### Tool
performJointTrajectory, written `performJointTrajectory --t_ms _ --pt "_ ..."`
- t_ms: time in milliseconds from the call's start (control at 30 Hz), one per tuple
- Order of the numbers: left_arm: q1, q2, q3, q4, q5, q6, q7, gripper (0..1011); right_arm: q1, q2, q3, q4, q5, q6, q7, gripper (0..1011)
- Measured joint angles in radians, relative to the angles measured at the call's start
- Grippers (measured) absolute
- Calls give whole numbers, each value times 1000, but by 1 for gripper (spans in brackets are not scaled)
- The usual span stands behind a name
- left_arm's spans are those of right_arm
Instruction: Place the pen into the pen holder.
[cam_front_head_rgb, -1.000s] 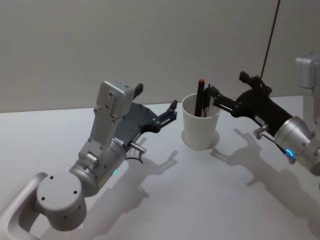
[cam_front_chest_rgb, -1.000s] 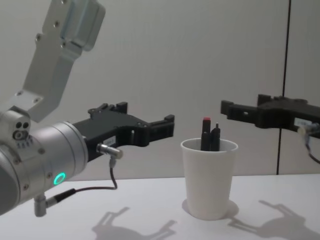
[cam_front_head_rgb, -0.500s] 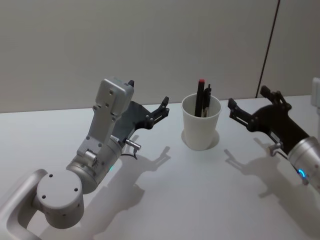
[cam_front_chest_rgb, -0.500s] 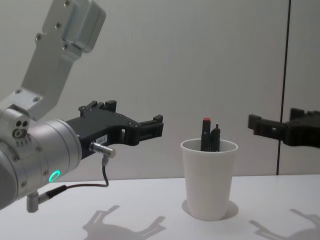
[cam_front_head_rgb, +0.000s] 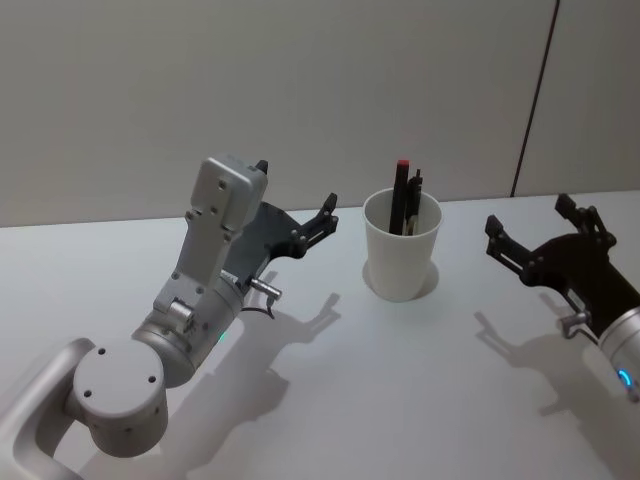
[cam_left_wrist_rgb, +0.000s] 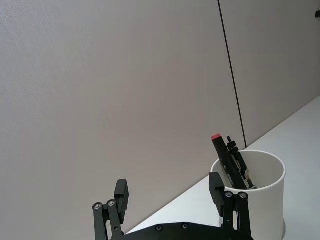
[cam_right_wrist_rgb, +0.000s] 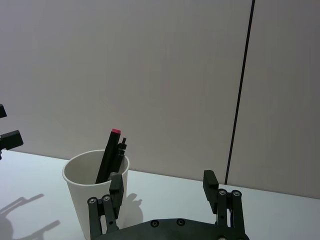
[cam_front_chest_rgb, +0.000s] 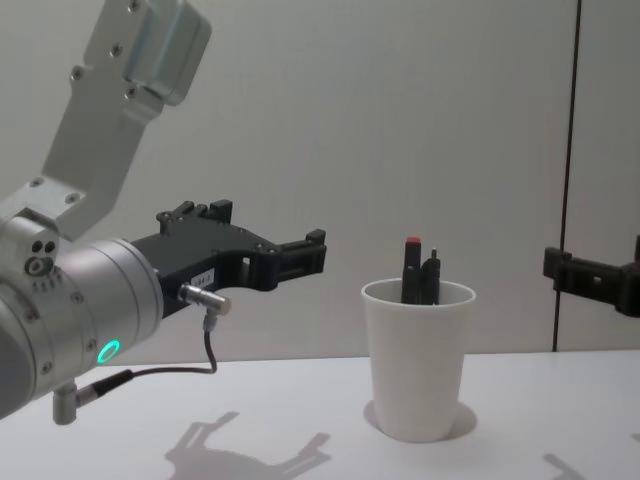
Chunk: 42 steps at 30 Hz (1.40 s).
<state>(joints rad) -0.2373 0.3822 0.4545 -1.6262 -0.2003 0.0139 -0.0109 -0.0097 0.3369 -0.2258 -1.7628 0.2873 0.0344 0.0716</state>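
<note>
**A:** In the head view we find the pen holder (cam_front_head_rgb: 401, 245) just right of centre, a white paper cup standing upright on the pale table (cam_front_head_rgb: 400, 400); where do we place the pens?

**B:** We see two dark pens (cam_front_head_rgb: 405, 200) inside the cup, leaning against its far rim, their tops rising above it; one carries a red cap (cam_front_head_rgb: 402, 161); in the chest view the same cup (cam_front_chest_rgb: 417, 358) sits at lower centre-right, the pens (cam_front_chest_rgb: 420, 276) showing above its rolled rim.

**A:** And the left gripper?

**B:** We mark the left gripper (cam_front_head_rgb: 325, 215) left of centre in the head view, raised above the table and apart from the cup, pointing toward it; its fingers stand spread with nothing between them; the left wrist view shows both fingertips (cam_left_wrist_rgb: 122, 192) parted at the bottom of the frame, with the cup (cam_left_wrist_rgb: 260, 192) at lower right beyond them.

**A:** The right gripper?

**B:** We place the right gripper (cam_front_head_rgb: 530, 232) at the right edge of the head view, clear of the cup and above the table; its fingers are likewise spread and empty; in the right wrist view the fingertips (cam_right_wrist_rgb: 209, 181) sit apart at the bottom, the cup (cam_right_wrist_rgb: 95, 195) at lower left; in the chest view we see one dark finger (cam_front_chest_rgb: 590, 280) entering at the right edge, level with the cup's rim.
</note>
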Motion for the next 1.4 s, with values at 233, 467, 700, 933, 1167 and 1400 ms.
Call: performJointTrajectory --t_ms 233,467,700,933,1167,1400 --pt "0 0 0 0 0 0 0 1001 -5 1 1 -4 -1 0 -5 1001" --pt "0 0 0 0 0 0 0 1001 -5 1 1 -4 -1 0 -5 1001" --pt "0 0 0 0 0 0 0 1001 -5 1 0 -4 -1 0 -5 1001" --pt "0 0 0 0 0 0 0 1001 -5 1 0 -4 0 0 -5 1001" --pt "0 0 0 0 0 0 0 1001 -5 1 0 -4 0 0 -5 1002" --pt "0 0 0 0 0 0 0 1001 -5 1 0 -4 0 0 -5 1001"
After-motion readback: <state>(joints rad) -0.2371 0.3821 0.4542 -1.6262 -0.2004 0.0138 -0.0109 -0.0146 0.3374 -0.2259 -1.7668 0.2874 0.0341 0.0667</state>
